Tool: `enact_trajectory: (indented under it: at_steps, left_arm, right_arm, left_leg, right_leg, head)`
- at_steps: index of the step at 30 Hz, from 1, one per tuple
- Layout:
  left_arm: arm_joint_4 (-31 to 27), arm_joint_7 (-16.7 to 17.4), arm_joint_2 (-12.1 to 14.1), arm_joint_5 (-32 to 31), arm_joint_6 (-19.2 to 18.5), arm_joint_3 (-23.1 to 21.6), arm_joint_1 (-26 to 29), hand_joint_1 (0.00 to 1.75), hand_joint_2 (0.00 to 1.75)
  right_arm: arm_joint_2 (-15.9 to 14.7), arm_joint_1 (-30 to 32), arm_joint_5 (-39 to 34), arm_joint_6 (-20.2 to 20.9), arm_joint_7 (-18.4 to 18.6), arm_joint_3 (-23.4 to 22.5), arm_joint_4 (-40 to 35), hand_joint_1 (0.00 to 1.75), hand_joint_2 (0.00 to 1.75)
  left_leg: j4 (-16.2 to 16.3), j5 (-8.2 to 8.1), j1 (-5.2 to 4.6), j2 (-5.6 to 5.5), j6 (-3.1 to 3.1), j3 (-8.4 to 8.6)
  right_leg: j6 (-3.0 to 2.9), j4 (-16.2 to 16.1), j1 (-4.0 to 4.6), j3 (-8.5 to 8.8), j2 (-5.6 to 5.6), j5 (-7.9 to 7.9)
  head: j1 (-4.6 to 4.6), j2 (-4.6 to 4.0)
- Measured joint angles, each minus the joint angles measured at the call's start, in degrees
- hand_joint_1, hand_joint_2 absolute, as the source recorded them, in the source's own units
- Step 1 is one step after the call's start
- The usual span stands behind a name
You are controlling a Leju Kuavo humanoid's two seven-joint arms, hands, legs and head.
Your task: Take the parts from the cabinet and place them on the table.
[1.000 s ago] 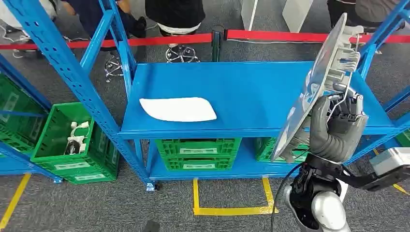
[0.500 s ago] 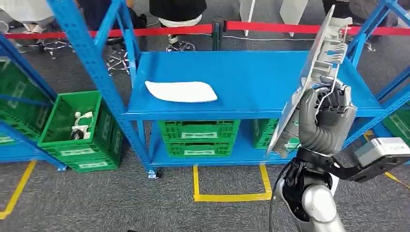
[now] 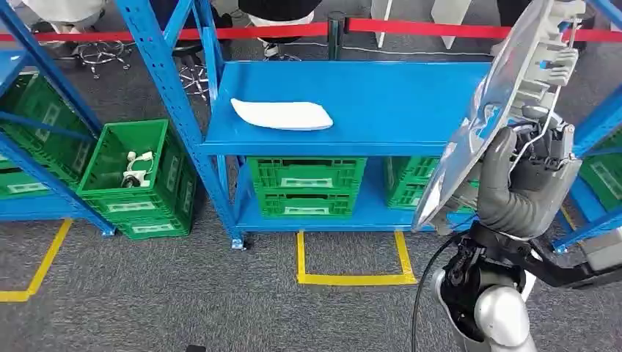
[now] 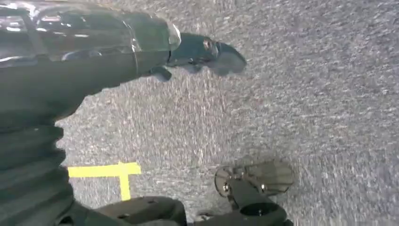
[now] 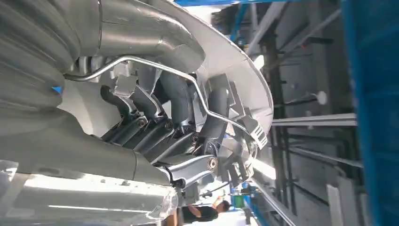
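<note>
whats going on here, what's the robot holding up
The right robot hand grips a large silver part, a curved panel with clips and a thin wire on its back, and holds it upright in front of a blue shelf. A white part lies flat on that shelf, with green crates on the level below. The left robot hand hangs over the grey floor, holding nothing. The silver part is not yet set down.
</note>
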Motion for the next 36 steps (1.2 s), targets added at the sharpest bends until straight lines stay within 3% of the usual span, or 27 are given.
enact_trajectory:
  at_steps: [1, 2, 3, 4, 5, 7, 9, 10, 11, 12, 14, 15, 16, 17, 19, 20, 21, 22, 24, 26, 27, 30, 31, 32, 34, 35, 36]
  left_arm:
    - [0.09, -0.26, 0.11, 0.11, 0.09, 0.02, 0.01, 0.00, 1.75]
    - [0.11, -0.44, 0.13, 0.31, 0.13, 0.04, 0.01, 0.00, 1.75]
    - [0.15, -0.66, 0.13, 0.37, 0.15, 0.07, 0.00, 0.00, 1.75]
    - [0.20, -0.96, 0.20, 0.42, 0.15, 0.11, 0.00, 0.00, 1.75]
    - [0.20, -1.09, 0.24, 0.42, 0.15, 0.13, 0.00, 0.00, 1.75]
    - [0.24, -1.09, 0.28, 0.42, 0.15, 0.33, 0.00, 0.00, 1.75]
    - [0.26, -0.87, 0.48, 0.35, 0.26, 0.35, -0.04, 0.00, 1.75]
    - [0.26, -0.74, 0.53, 0.33, 0.35, 0.35, -0.09, 0.00, 1.75]
    - [0.28, -0.68, 0.57, 0.26, 0.44, 0.37, -0.15, 0.00, 1.75]
    - [0.28, -0.68, 0.59, 0.24, 0.48, 0.37, -0.21, 0.00, 1.75]
    - [0.28, -0.63, 0.66, 0.26, 0.59, 0.39, -0.14, 0.00, 1.75]
    - [0.31, -0.59, 0.66, 0.28, 0.61, 0.39, -0.01, 0.00, 1.75]
    - [0.33, -0.61, 0.74, 0.37, 0.76, 0.39, -0.09, 0.00, 1.75]
    - [0.35, -0.66, 0.81, 0.44, 0.79, 0.41, -0.11, 0.00, 1.75]
    - [0.35, -0.89, 0.83, 0.44, 0.79, 0.41, -0.09, 0.00, 1.75]
    - [0.37, -0.94, 0.83, 0.44, 0.79, 0.41, -0.07, 0.00, 1.75]
    - [0.39, -1.03, 0.90, 0.48, 0.81, 0.41, -0.05, 0.00, 1.75]
    - [0.42, -1.09, 0.96, 0.48, 0.85, 0.41, -0.05, 0.00, 1.75]
    - [0.48, -1.24, 1.01, 0.48, 0.85, 0.39, -0.06, 0.00, 1.75]
    - [0.50, -1.40, 1.01, 0.48, 0.85, 0.41, -0.07, 0.00, 1.75]
    - [0.53, -1.53, 1.01, 0.48, 0.85, 0.39, -0.08, 0.00, 1.75]
    - [0.55, -1.62, 1.05, 0.46, 0.87, 0.39, 0.12, 0.00, 1.75]
    - [0.59, -1.59, 1.05, 0.39, 0.79, 0.39, 0.11, 0.00, 1.75]
    - [0.61, -1.44, 1.05, 0.35, 0.70, 0.39, 0.10, 0.00, 1.75]
    - [0.61, -1.35, 0.98, 0.22, 0.61, 0.39, 0.10, 0.00, 1.75]
    - [0.61, -1.35, 0.98, 0.13, 0.55, 0.39, 0.09, 0.00, 1.75]
    - [0.61, -1.35, 1.01, 0.07, 0.55, 0.39, 0.09, 0.00, 1.75]
  right_arm:
    - [0.11, -0.15, -0.22, 0.00, -0.24, 0.13, 0.00, 1.64, 1.75]
    - [0.22, -0.25, -0.33, 0.00, -0.52, 0.22, 0.00, 1.64, 1.75]
    - [0.22, -0.30, -0.42, 0.02, -0.70, 0.28, 0.00, 1.64, 1.75]
    - [0.22, -0.28, -0.44, 0.02, -0.94, 0.33, 0.00, 1.64, 1.75]
    - [0.26, -0.20, -0.59, 0.02, -1.40, 0.39, 0.00, 1.64, 1.75]
    - [0.42, 0.04, -0.94, 0.02, -1.86, 0.44, 0.00, 1.64, 1.75]
    - [0.46, 0.49, -1.01, 0.02, -2.21, 0.57, -0.02, 1.64, 1.75]
    - [0.50, 0.58, -1.01, 0.02, -2.41, 0.66, -0.04, 1.64, 1.75]
    - [0.55, 0.62, -1.01, 0.02, -2.45, 0.72, -0.24, 1.64, 1.75]
    - [0.55, 0.72, -0.96, 0.02, -2.51, 0.83, -0.48, 1.64, 1.75]
    - [0.55, 0.67, -0.90, 0.02, -2.71, 1.05, -0.68, 1.64, 1.75]
    - [0.57, 0.87, -0.85, 0.02, -2.73, 1.25, -0.72, 1.64, 1.75]
    - [0.59, 1.20, -0.79, 0.00, -2.80, 1.40, -0.81, 1.64, 1.75]
    - [0.57, 1.41, -0.79, 0.00, -2.95, 1.60, -0.85, 1.64, 1.75]
    - [0.59, 1.76, -1.03, 0.00, -3.56, 1.94, -0.87, 1.64, 1.75]
    - [0.57, 1.98, -1.12, 0.00, -3.74, 2.08, -0.87, 1.64, 1.75]
    - [0.55, 2.09, -1.29, 0.00, -3.78, 2.21, -0.87, 1.64, 1.75]
    - [0.52, 2.13, -1.47, 0.00, -3.78, 2.40, -0.87, 1.64, 1.75]
    - [0.52, 2.22, -1.51, 0.00, -3.78, 2.77, -0.87, 1.64, 1.75]
    - [0.52, 2.12, -1.49, 0.00, -3.78, 3.02, -1.05, 1.64, 1.75]
    - [0.52, 2.08, -1.44, 0.00, -3.78, 3.17, -1.22, 1.64, 1.75]
    - [0.55, 2.28, -1.27, 0.00, -3.76, 3.45, -1.36, 1.64, 1.75]
    - [0.55, 2.27, -1.09, 0.02, -3.72, 3.52, -1.36, 1.64, 1.75]
    - [0.55, 2.42, -0.92, 0.00, -3.61, 3.54, -1.38, 1.64, 1.75]
    - [0.46, 2.56, -0.68, 0.02, -3.59, 3.52, -1.42, 1.64, 1.75]
    - [0.46, 2.64, -0.52, 0.02, -3.54, 3.54, -1.42, 1.64, 1.75]
    - [0.44, 2.72, -0.42, 0.02, -3.37, 3.54, -1.42, 1.64, 1.75]
  left_leg:
    - [1.08, -2.62, 0.20, -0.35, -0.45, -0.54]
    - [3.94, -6.68, 0.38, -0.73, -0.79, -1.37]
    - [7.88, -10.39, 0.56, -0.98, -1.09, -2.26]
    - [12.14, -13.11, 0.71, -1.05, -1.39, -3.14]
    - [15.99, -14.04, 0.80, -1.06, -1.67, -3.63]
    - [17.99, -10.06, 1.04, -1.02, -2.01, -2.24]
    - [11.83, -6.42, 1.34, -0.95, -2.12, 3.31]
    - [6.47, -7.32, 1.42, -0.94, -2.08, 7.51]
    - [0.90, -9.61, 1.21, -0.95, -1.90, 11.09]
    - [-0.55, -10.85, 1.14, -1.04, -1.14, 11.78]
    - [-0.47, -10.62, 0.85, -1.17, -0.64, 10.93]
    - [-0.83, -9.91, 1.13, -1.11, 0.23, 10.48]
    - [-0.86, -9.18, 1.31, -1.00, 0.86, 9.87]
    - [-0.86, -8.48, 1.29, -1.02, 1.44, 9.02]
    - [-0.78, -7.07, 1.20, -1.08, 1.63, 7.45]
    - [-0.72, -6.44, 1.17, -1.10, 1.62, 6.54]
    - [-0.61, -5.78, 1.16, -1.08, 1.56, 5.65]
    - [-0.46, -5.11, 1.15, -1.02, 1.46, 4.57]
    - [-0.30, -3.85, 1.12, -0.94, 1.17, 2.83]
    - [-0.20, -2.85, 0.74, -0.93, 0.64, 1.99]
    - [-0.04, -2.18, 0.68, -0.81, 0.38, 1.73]
    - [-0.46, -0.15, 0.65, -0.53, -0.74, 0.61]
    - [0.09, -1.68, 0.90, -0.45, -1.00, 0.16]
    - [1.99, -4.77, 0.88, -0.56, -1.11, -0.89]
    - [10.19, -11.80, 1.01, -0.86, -1.43, -3.16]
    - [14.88, -13.83, 1.08, -0.96, -1.61, -4.09]
    - [17.64, -13.85, 1.11, -0.97, -1.67, -4.23]
  right_leg:
    - [-0.26, 0.00, -0.03, -0.60, -0.34, 0.68]
    - [-0.78, 0.01, -0.03, -1.58, -0.37, 1.30]
    - [-0.73, 0.03, -0.03, -2.27, -0.42, 1.98]
    - [-0.71, 0.10, -0.01, -3.16, -0.49, 2.74]
    - [-0.65, 0.31, -0.01, -4.29, -0.61, 3.50]
    - [-0.37, 1.20, -0.11, -6.86, -0.74, 4.71]
    - [0.09, 2.57, -0.27, -9.17, -0.85, 5.43]
    - [0.38, 3.45, -0.28, -9.94, -0.87, 5.63]
    - [0.57, 4.34, -0.10, -10.74, -0.86, 5.71]
    - [1.03, 4.55, -0.14, -10.95, -1.04, 6.10]
    - [1.58, 4.53, -0.25, -11.39, -1.16, 7.19]
    - [1.90, 4.48, -0.22, -11.79, -1.04, 7.49]
    - [2.39, 5.16, -0.41, -12.34, -0.71, 5.43]
    - [2.81, 7.58, -0.51, -13.03, -0.49, 1.65]
    - [3.29, 15.76, -0.69, -14.45, -0.37, -4.75]
    - [3.40, 19.45, -0.70, -14.73, -0.36, -6.11]
    - [3.40, 21.61, -0.72, -14.51, -0.35, -5.72]
    - [3.32, 21.57, -0.74, -13.48, -0.34, -3.75]
    - [2.88, 15.06, -0.73, -8.28, -0.23, 0.59]
    - [2.19, 4.37, -0.46, -0.43, 0.16, -0.09]
    - [1.74, 0.28, -0.48, 1.58, 0.19, -1.11]
    - [0.95, 0.37, -0.23, -0.23, 0.12, -0.16]
    - [0.47, 0.21, -0.61, -0.66, -0.32, 0.62]
    - [-0.09, 0.34, -0.56, -1.50, -0.33, 1.08]
    - [-0.51, 0.76, -0.40, -3.27, -0.47, 2.28]
    - [-0.62, 1.09, -0.21, -4.38, -0.53, 2.91]
    - [-0.64, 1.52, -0.11, -5.41, -0.56, 3.36]
  head:
    - [-0.29, 0.02]
    - [-0.77, 0.00]
    - [-1.25, 0.00]
    - [-1.47, 0.00]
    - [-1.64, 0.00]
    - [-1.88, 0.00]
    - [-2.23, 0.00]
    - [-2.67, 0.02]
    - [-3.26, 0.00]
    - [-3.04, 0.00]
    - [-3.06, 0.00]
    - [-3.02, 0.00]
    - [-3.30, 0.00]
    - [-2.64, 0.00]
    - [-2.06, 0.00]
    - [-1.86, 0.00]
    - [-1.55, 0.00]
    - [-1.27, 0.00]
    - [-0.96, 0.00]
    - [-0.86, 0.00]
    - [-0.77, 0.00]
    - [-1.40, 0.02]
    - [-1.53, 0.00]
    - [-1.88, 0.00]
    - [-2.67, 0.00]
    - [-2.98, 0.00]
    - [-3.15, 0.00]
